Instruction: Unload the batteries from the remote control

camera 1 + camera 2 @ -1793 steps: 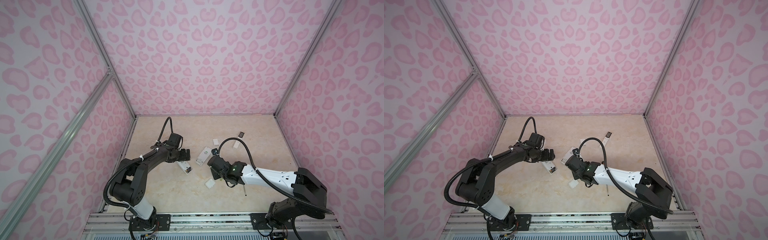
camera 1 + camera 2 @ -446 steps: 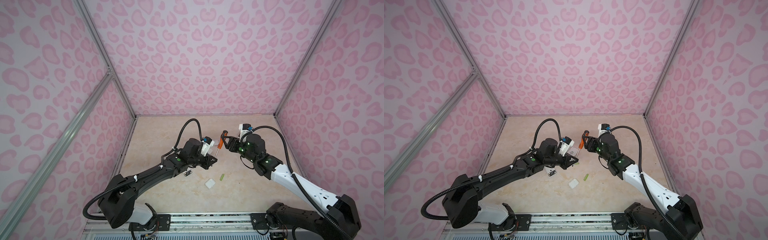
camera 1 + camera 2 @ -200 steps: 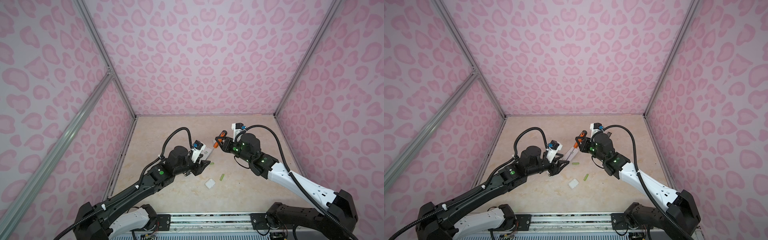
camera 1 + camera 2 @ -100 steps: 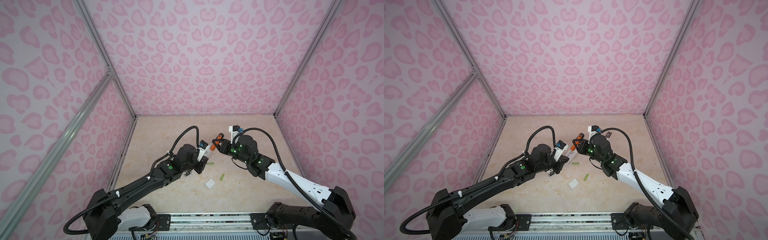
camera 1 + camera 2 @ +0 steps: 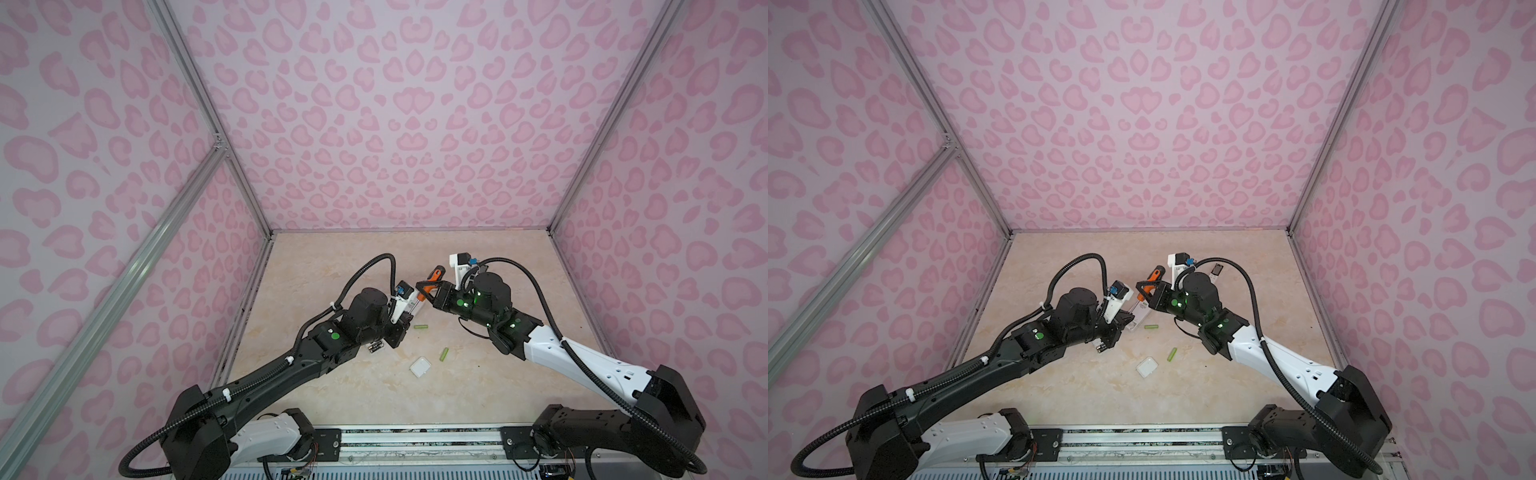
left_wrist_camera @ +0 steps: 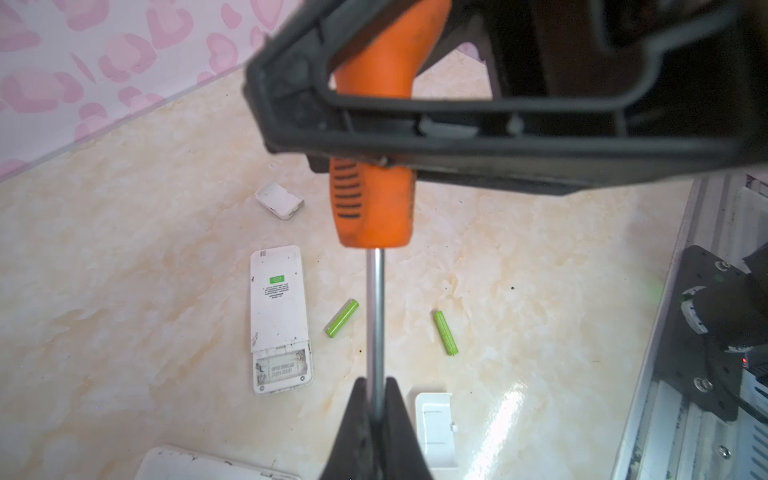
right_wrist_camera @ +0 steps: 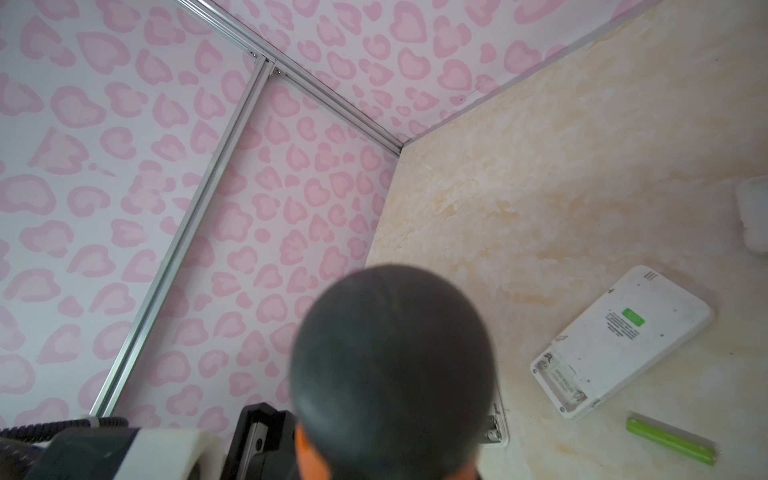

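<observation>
Two lime-green batteries [image 6: 342, 318] lie on the table [image 6: 124, 249] beside the emptied remote control [image 6: 277, 307]; my left tool [image 6: 376, 388] and right tool [image 5: 424, 286] both clamp the screwdriver [image 6: 372, 208].

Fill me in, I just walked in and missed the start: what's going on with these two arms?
Both arms hold one orange-handled screwdriver above the table: the right gripper is clamped on its handle, and the left gripper is shut on the metal shaft, which looks like a handover. Below, a white remote lies face down with its battery bay open and apparently empty. Two green batteries lie loose beside it.
</observation>
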`<state>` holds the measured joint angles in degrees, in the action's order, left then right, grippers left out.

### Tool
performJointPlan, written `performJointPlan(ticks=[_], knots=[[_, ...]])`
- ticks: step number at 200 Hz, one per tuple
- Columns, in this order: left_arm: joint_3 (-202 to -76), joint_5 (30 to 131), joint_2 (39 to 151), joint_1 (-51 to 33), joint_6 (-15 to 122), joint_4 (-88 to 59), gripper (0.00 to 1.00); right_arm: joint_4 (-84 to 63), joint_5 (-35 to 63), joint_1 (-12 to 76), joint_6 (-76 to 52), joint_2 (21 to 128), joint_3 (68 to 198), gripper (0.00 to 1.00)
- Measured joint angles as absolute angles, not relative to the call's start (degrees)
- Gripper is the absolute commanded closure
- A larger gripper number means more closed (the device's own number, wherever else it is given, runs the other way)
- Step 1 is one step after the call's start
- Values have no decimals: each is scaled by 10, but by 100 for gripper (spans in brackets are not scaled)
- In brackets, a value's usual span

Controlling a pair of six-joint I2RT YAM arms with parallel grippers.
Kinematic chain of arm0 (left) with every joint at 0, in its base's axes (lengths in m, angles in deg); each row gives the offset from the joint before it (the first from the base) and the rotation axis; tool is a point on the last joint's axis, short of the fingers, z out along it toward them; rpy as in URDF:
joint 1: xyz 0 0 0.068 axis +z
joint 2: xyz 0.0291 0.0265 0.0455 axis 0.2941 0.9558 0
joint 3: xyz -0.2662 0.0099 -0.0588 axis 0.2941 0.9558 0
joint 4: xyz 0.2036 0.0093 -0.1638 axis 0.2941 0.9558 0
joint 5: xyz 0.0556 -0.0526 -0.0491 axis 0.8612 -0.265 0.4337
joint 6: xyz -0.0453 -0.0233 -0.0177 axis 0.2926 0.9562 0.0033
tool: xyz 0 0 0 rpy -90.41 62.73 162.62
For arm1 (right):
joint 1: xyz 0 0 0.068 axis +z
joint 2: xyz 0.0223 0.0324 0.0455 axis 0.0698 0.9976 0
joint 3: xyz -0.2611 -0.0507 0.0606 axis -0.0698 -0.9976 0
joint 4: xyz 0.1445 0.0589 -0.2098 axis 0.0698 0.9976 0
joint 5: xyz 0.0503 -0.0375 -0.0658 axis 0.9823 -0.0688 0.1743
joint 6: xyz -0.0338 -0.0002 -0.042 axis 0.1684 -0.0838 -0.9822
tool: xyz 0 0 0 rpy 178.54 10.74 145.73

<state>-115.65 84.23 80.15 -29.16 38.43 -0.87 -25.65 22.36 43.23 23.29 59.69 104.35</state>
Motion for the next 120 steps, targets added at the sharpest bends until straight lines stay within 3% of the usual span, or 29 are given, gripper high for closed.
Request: performJointPlan(ticks=[14, 41, 83, 120], knots=[[-1153, 862, 787, -292, 380, -3, 45, -247, 210, 435, 217, 597, 1047, 100], [-1128, 928, 729, -284, 385, -1, 28, -186, 131, 476, 162, 601, 1094, 100], [-1078, 986, 617, -206, 451, 28, 25, -187, 16, 520, 71, 649, 1121, 100], [-1054, 983, 598, -122, 545, 80, 23, -220, -35, 558, 19, 730, 1139, 100]])
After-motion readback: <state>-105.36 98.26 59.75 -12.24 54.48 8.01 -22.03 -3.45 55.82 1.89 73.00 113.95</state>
